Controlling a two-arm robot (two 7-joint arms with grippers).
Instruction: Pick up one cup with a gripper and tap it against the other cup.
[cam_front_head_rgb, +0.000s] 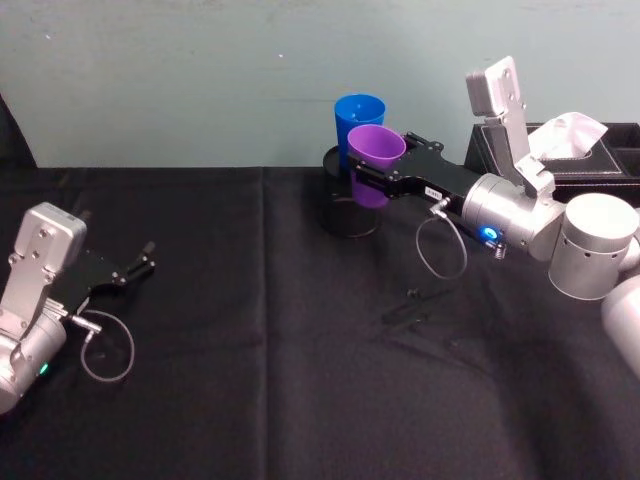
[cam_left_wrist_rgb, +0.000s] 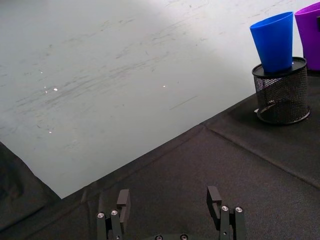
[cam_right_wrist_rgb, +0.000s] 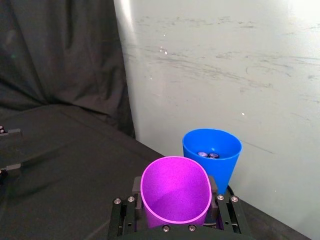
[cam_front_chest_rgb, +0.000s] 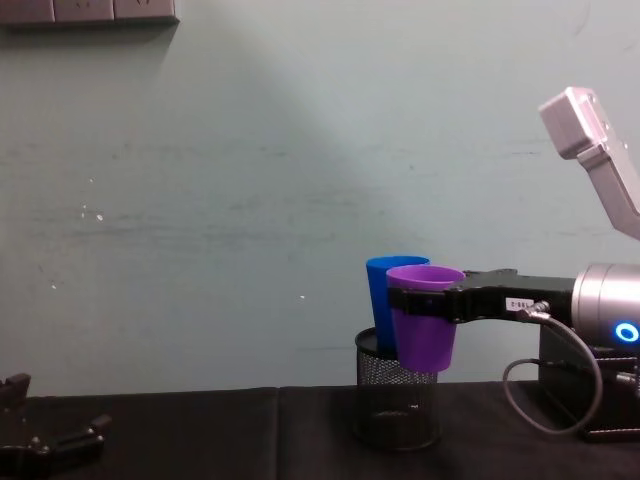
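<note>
My right gripper (cam_front_head_rgb: 381, 160) is shut on the purple cup (cam_front_head_rgb: 375, 158), holding it upright in the air at the back middle of the table. Just behind it the blue cup (cam_front_head_rgb: 357, 115) stands on a black wire-mesh pot (cam_front_head_rgb: 345, 215). From the side, the purple cup (cam_front_chest_rgb: 425, 325) overlaps the blue cup (cam_front_chest_rgb: 380, 295) above the pot (cam_front_chest_rgb: 395, 410); I cannot tell whether they touch. In the right wrist view the purple cup (cam_right_wrist_rgb: 175, 195) sits between my fingers, with the blue cup (cam_right_wrist_rgb: 212, 152) close beyond. My left gripper (cam_front_head_rgb: 145, 262) is open above the cloth at the far left.
A black tissue box (cam_front_head_rgb: 600, 165) with a white tissue (cam_front_head_rgb: 575, 130) stands at the back right, behind my right arm. The wall rises right behind the pot. Small dark bits (cam_front_head_rgb: 412, 298) lie on the black cloth near the middle.
</note>
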